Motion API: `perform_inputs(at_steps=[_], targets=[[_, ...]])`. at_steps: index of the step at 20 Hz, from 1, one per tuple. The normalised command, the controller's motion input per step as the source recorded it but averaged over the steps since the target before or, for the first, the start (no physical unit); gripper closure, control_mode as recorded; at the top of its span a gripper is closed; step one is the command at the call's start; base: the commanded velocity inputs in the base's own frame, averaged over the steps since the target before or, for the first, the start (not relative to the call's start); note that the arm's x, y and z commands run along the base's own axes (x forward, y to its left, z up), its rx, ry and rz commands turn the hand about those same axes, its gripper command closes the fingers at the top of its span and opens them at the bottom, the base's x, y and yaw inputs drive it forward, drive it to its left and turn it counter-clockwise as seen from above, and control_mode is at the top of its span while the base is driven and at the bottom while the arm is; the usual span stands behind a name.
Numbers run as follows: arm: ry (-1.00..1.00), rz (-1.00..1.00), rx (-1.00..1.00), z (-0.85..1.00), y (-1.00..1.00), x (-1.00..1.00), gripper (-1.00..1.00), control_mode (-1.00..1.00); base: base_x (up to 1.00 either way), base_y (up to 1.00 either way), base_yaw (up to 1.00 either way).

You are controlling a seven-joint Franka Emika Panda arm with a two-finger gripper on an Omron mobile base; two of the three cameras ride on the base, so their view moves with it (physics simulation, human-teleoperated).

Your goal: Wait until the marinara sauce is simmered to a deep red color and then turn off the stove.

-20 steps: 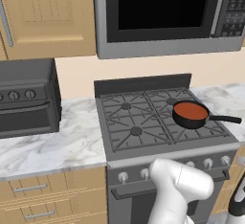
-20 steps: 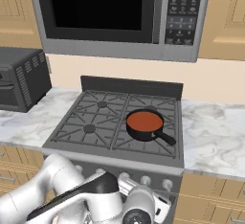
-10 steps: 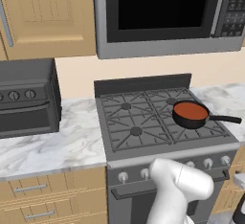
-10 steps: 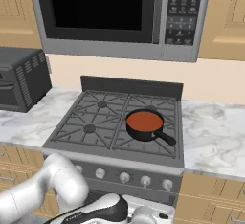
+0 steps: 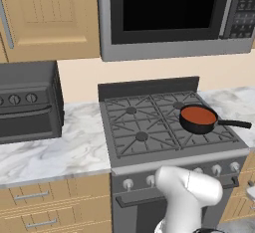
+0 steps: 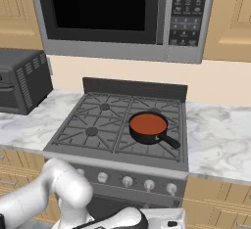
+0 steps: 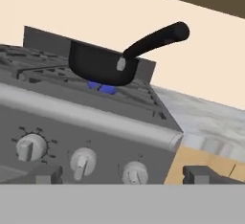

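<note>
End effector (image 7: pixel 124 174) is held spread before the stove (image 7: pixel 95 117); small stiff knobs (image 7: pixel 82 162) are best pinched across the ridge while sauce (image 6: pixel 148 124) simmers

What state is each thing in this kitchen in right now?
marinara sauce: orange-red, in the pan.
pan: on the stove's right front burner.
burner flame: lit, blue under the pan.
stove: on, other burners bare.
gripper: open, holding nothing, facing the knobs.
microwave: door shut, dark.
toaster oven: door shut.

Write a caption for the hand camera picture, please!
Open jaws face the stove knobs while blue flame burns under the black pan.
</note>
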Motion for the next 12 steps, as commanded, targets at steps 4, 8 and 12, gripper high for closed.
perform_inputs(at_steps=[4, 8, 12], targets=[[-0.04, 0.08, -0.24, -0.43, -0.05, 0.0, -1.0, -1.0, 0.0, 0.0, 0.0], [-0.07, 0.05, -0.19, -0.46, 0.0, 0.0, -1.0, -1.0, 0.0, 0.0, 0.0], [-0.03, 0.0, -0.15, -0.31, 0.03, 0.12, -1.0, -1.0, 0.0, 0.0, 0.0]])
